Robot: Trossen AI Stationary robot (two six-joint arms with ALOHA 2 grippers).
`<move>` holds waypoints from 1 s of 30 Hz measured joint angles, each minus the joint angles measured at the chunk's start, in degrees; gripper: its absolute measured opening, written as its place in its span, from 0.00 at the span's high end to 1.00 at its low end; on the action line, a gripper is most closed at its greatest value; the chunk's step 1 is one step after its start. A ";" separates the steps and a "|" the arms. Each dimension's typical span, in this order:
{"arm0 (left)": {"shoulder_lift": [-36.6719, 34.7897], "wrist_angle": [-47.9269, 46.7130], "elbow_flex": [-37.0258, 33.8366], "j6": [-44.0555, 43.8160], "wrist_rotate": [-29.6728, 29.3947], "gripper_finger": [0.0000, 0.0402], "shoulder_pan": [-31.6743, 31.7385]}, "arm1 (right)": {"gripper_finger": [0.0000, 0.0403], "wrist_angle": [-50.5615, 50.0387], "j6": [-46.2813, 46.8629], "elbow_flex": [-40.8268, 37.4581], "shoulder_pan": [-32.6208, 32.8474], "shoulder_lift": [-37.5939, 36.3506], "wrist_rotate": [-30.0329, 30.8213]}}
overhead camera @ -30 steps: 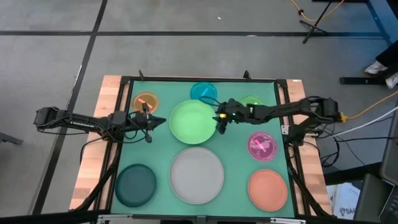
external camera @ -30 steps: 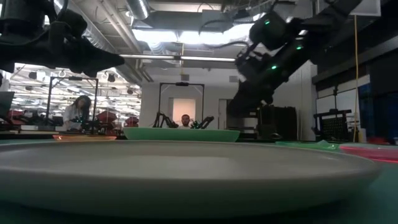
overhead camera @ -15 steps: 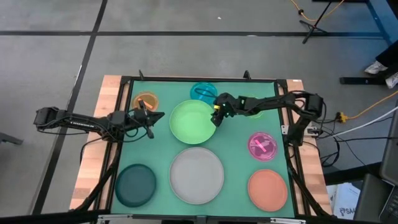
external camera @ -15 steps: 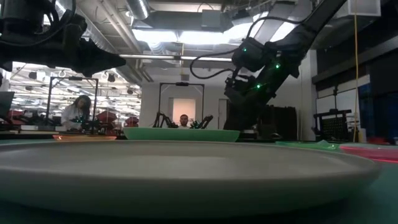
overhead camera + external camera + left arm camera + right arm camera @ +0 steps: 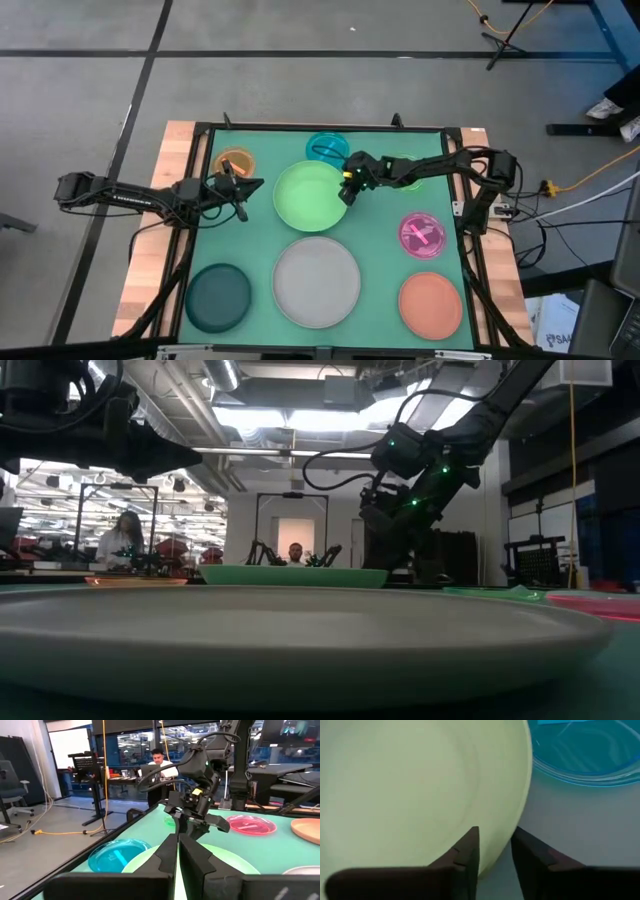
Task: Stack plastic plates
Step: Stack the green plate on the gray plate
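A: State the position of the right gripper (image 5: 344, 193).

B: It is at the right-hand rim of the large light green round plastic plate (image 5: 311, 196), which lies flat on the green tabletop (image 5: 385, 245) in the rear centre. In the right wrist view the jaws straddle that rim, one finger over the plate's inner surface, the other outside over the mat. A narrow gap remains between them; a firm pinch cannot be confirmed.

A: And the left gripper (image 5: 238, 196)?

B: It hangs left of the same plate, near the small translucent orange plate (image 5: 234, 162), jaws pressed together and empty. The right arm is the nearer one.

A: Clearances?

B: The small cyan translucent plate (image 5: 326, 147) sits just behind the grip point, close to the outer finger. The large grey-white round plate (image 5: 316, 281) lies nearer the front edge, with only a thin strip of mat between the two large plates. The mat is more open to the right of the green plate.
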 joint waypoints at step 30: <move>0.00 -0.19 0.00 -5.53 -2.75 0.97 -0.01 | 1.00 -0.30 -4.71 -0.04 -1.44 -7.58 3.41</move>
